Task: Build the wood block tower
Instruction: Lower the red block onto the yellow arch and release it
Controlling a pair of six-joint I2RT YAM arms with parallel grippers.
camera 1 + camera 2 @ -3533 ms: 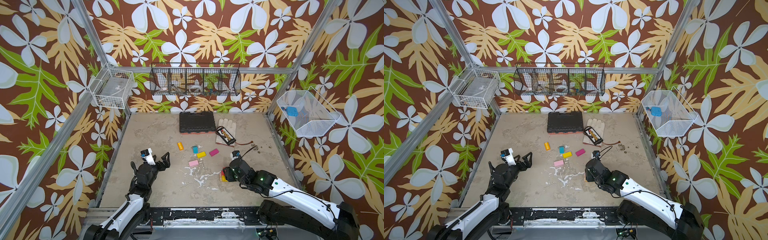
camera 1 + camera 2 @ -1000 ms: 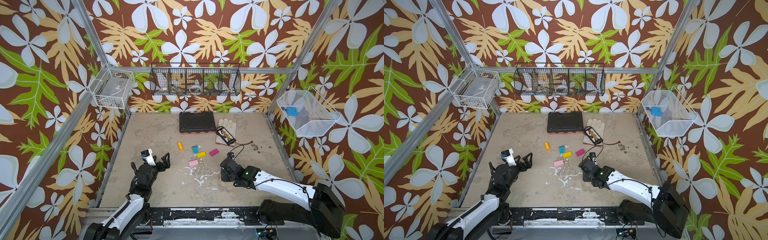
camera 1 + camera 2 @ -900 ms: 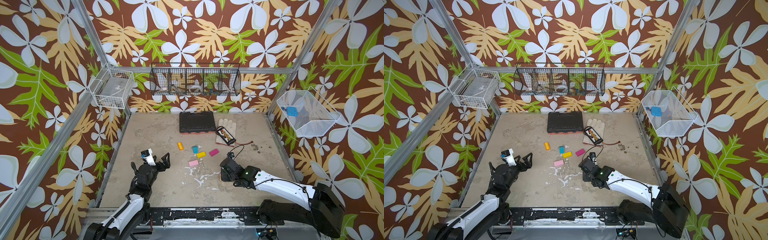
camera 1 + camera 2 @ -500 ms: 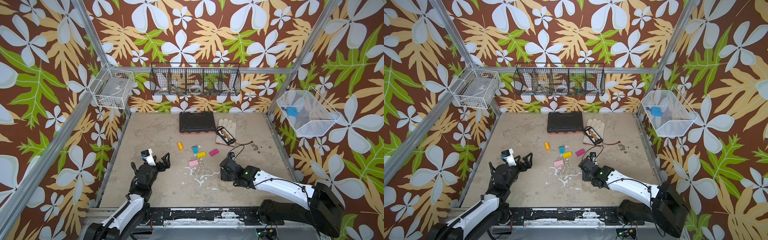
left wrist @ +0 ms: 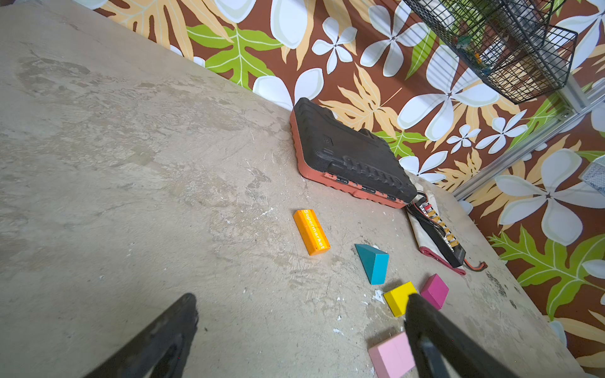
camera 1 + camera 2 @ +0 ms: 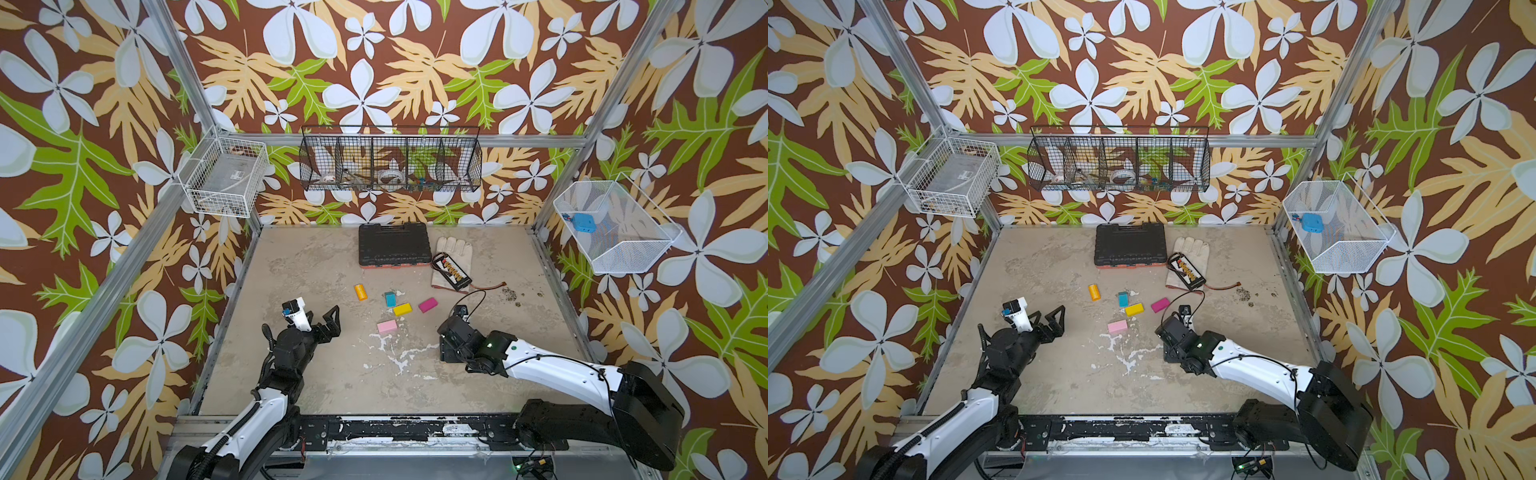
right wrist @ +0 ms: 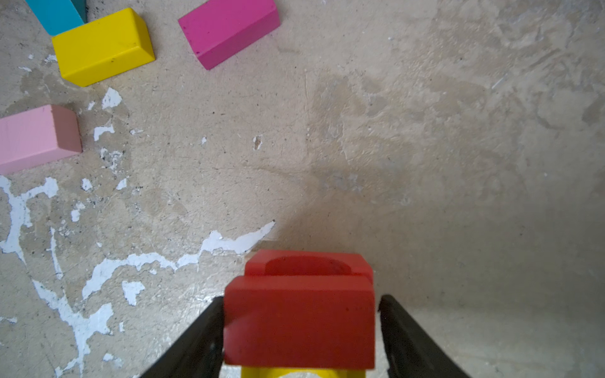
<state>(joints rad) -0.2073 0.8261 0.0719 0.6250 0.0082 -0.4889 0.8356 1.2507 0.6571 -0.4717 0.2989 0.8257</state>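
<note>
Right pincer [image 7: 301, 299] of mine sits low over the table [image 7: 458, 163], one finger on each side of the red block [image 7: 299, 327]; a second ago my fingers were closer together, and now they have spread a bit; a thin gap shows at one finger, so I think I have let go and hold nothing; the red block rests on a yellow base block [image 7: 301, 373], and I see only a sliver of that one; red on yellow is the start of my tower [image 7: 299, 356], and I think it stands by itself now; a little while back those two blocks showed beside my pincer in the top views, and now my pincer covers them there; near the red block lies the magenta block; farther from it are the loose yellow block [image 7: 101, 45], the pink block and the teal block [image 7: 55, 13], close together; the orange block [image 6: 360, 292] lies farthest from it; all five lie flat and unstacked, so most of the job is left; my left pincer [image 5: 302, 299] waits well away from the red block, wide open, with nothing in it.
</note>
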